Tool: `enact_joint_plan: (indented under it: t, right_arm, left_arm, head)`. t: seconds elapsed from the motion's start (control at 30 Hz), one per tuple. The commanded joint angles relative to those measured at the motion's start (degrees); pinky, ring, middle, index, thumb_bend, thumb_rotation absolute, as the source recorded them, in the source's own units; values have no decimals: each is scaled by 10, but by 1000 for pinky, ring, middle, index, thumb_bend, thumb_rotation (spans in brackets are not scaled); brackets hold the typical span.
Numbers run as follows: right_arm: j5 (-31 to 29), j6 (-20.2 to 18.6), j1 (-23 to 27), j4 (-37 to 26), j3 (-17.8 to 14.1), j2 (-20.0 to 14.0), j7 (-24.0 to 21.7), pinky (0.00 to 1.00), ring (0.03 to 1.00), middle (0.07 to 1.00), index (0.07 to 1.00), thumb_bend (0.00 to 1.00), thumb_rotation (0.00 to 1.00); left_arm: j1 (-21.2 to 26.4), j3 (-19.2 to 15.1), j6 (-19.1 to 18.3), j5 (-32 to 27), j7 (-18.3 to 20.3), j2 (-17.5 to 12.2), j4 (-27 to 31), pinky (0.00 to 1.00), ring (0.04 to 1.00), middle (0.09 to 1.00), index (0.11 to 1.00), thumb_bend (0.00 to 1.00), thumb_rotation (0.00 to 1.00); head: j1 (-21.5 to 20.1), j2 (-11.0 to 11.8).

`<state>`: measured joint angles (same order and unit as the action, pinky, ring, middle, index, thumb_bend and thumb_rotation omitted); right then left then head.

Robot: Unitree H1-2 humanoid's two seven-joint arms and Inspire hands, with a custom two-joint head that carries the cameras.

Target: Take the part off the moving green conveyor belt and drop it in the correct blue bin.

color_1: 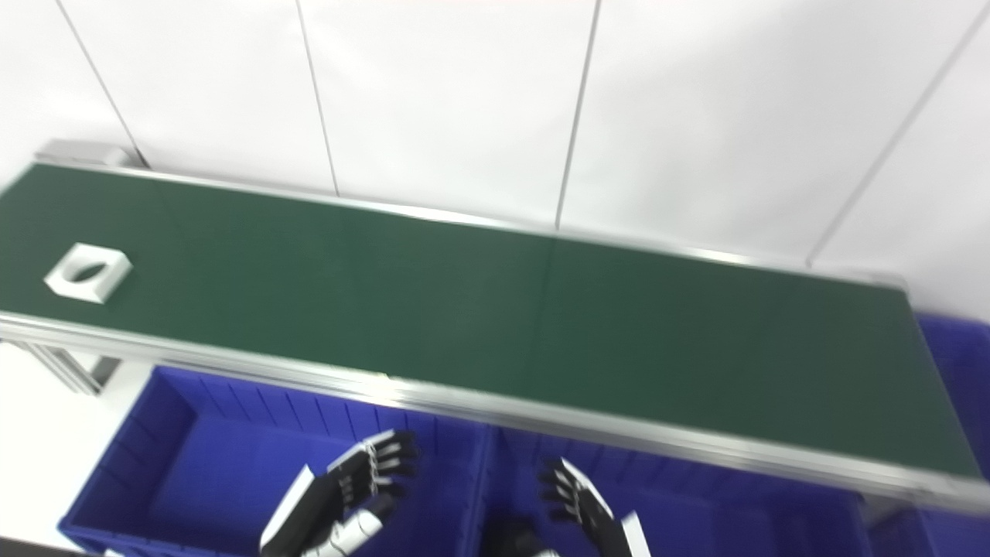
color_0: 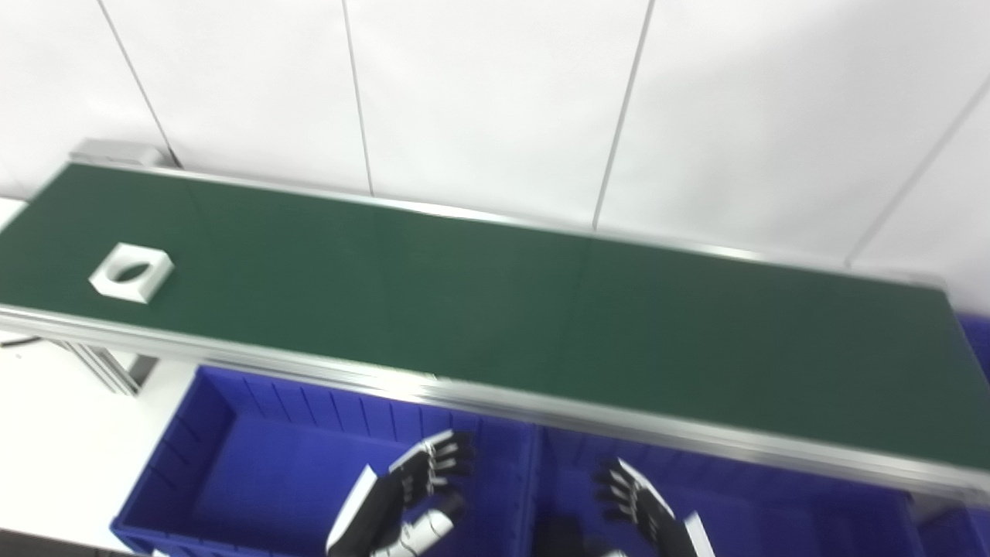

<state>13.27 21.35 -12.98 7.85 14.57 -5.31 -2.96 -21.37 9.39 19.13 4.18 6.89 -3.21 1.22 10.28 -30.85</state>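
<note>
Left hand: black-and-white fingered left hand (color_0: 421,483), fingers spread apart, holding nothing, above the left blue ribbed plastic bin (color_0: 232,433).
Right hand: black-and-white right hand (color_0: 634,499), fingers apart and empty, above the right blue plastic bin (color_0: 773,495).
Bins: side by side just below the belt's near rail.
Belt: long matte dark green conveyor belt (color_0: 495,309) with brushed aluminium side rails.
Part: white square block with a round hole (color_0: 131,271), flat on the belt's far left, well apart from both hands.
Writing: none readable.
</note>
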Motion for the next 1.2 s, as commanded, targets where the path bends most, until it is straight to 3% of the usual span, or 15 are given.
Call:
enact_joint_plan:
  t: [0.0, 0.33, 0.63, 1.17]
  right_arm:
    - [-4, 37, 8, -3, -2, 4, 6, 687, 764, 808, 854, 599, 618]
    - [-6, 55, 16, 29, 2, 0, 14, 674, 765, 809, 861, 628, 639]
    - [-24, 55, 25, 48, 2, -1, 13, 694, 768, 809, 866, 587, 602]
    - [-31, 55, 36, 63, 3, -6, 12, 693, 774, 813, 876, 540, 572]
  left_arm:
    - [3, 0, 24, 2, -5, 0, 8, 648, 739, 794, 824, 672, 645]
    - [13, -3, 41, 8, -6, -1, -21, 643, 738, 786, 811, 665, 579]
    - [23, -5, 51, 5, -7, 4, -42, 610, 711, 773, 796, 619, 429]
    - [33, -7, 59, 12, -9, 6, -55, 607, 706, 767, 785, 647, 355]
  head:
    - [1, -1]
    - [45, 42]
    - [67, 61]
    - [82, 70]
